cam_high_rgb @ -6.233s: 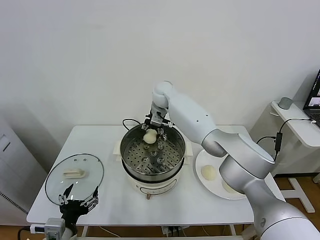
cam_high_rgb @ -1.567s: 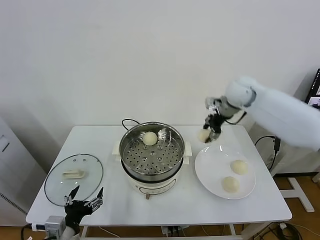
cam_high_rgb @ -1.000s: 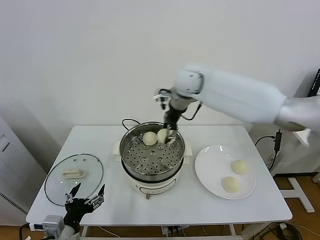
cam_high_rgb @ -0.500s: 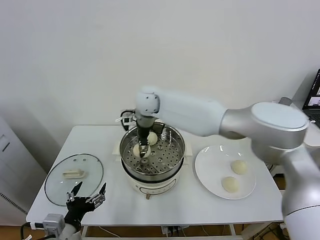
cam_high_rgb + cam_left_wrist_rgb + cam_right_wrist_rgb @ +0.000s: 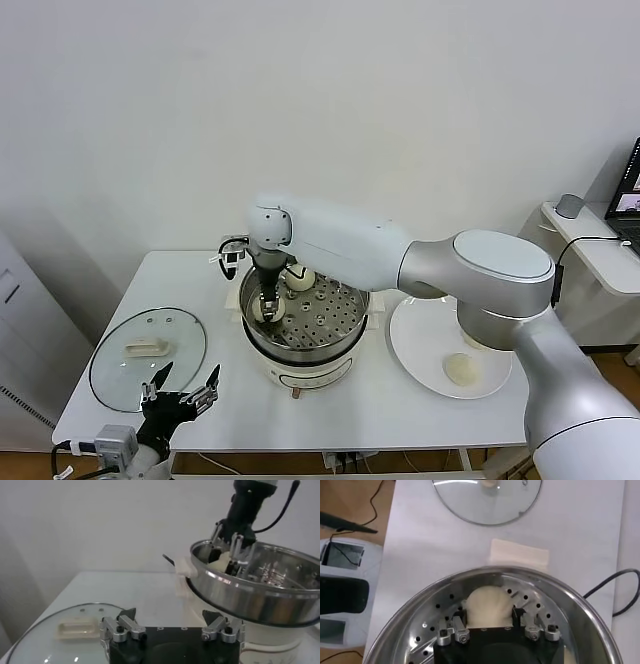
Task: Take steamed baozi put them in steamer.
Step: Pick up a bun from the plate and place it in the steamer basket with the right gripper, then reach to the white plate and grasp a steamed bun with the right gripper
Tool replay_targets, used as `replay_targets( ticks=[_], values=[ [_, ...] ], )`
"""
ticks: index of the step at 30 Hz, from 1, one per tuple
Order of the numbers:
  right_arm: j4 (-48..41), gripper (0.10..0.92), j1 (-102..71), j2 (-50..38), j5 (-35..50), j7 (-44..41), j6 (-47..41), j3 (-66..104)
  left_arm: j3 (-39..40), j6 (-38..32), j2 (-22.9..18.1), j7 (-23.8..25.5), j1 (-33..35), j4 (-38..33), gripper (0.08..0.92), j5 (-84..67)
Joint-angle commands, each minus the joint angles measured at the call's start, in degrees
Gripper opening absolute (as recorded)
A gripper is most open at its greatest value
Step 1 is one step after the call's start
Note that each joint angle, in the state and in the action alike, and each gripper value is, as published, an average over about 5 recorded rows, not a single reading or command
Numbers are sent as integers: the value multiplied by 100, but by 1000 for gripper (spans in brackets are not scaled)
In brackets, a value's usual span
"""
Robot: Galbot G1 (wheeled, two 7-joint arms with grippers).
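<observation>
Head view shows, nearest to the robot, the left pincer (image 5: 180, 399) hanging low at the front edge of the white counter (image 5: 210, 390), with its fingers spread wide and nothing between them. Just behind it the glass lid (image 5: 148, 357) lies flat on the counter, its cream handle on top.

Further in, at the middle of the counter, stands the steamer (image 5: 305, 322), a shiny steel basket with holes in its floor, on a white cooker base. The right arm reaches across from the right side and goes down into the basket at its left side. There the right pincer (image 5: 267, 307) is around a baozi (image 5: 260, 309). In the right wrist view this bun (image 5: 488, 608) sits on the perforated floor between the two fingers (image 5: 456, 627); they stand close at its sides, but I cannot tell if they press it or have already let go. A second baozi (image 5: 299, 279) rests at the far side of the basket.

To the right of the steamer is the white plate (image 5: 421, 355), and two more baozi (image 5: 460, 369) lie on it; the arm hides part of the plate.
</observation>
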Motion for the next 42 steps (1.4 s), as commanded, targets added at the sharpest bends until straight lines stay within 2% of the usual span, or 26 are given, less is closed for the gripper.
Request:
replay_targets(
  ticks=[1,8,13,18,23,27,32,36,42],
  values=[
    [-123,625,-132,92,-182,43,-6,100,7,1,-280,1,6,9,823,4],
    [195,801,136,-400,-127,3,-9,188,38,4,-280,4,-8,51,823,66],
    [751,821,698,-1202,200,-159,61,249,60,13,-280,12,-47,99,823,118],
    [1398,823,1469,-2477,841,-542,367,241,5,30,-280,56,-90,124,823,99],
    [1929,823,2225,-3841,795,-1000,882,57,-87,48,-280,74,-107,166,823,31],
    [2386,823,2315,-4891,146,-1261,1460,-111,-127,63,-280,95,-102,148,823,4],
    [2733,823,1340,-5896,-730,-1423,2284,262,-130,67,-280,107,-64,138,823,34],
    [2716,823,-240,-6120,-1424,-1515,2738,1408,-127,77,-280,112,-9,109,823,170],
    [2586,823,-2321,-6002,-2400,-1516,3191,2979,-74,98,-280,114,75,14,823,441]
  ],
)
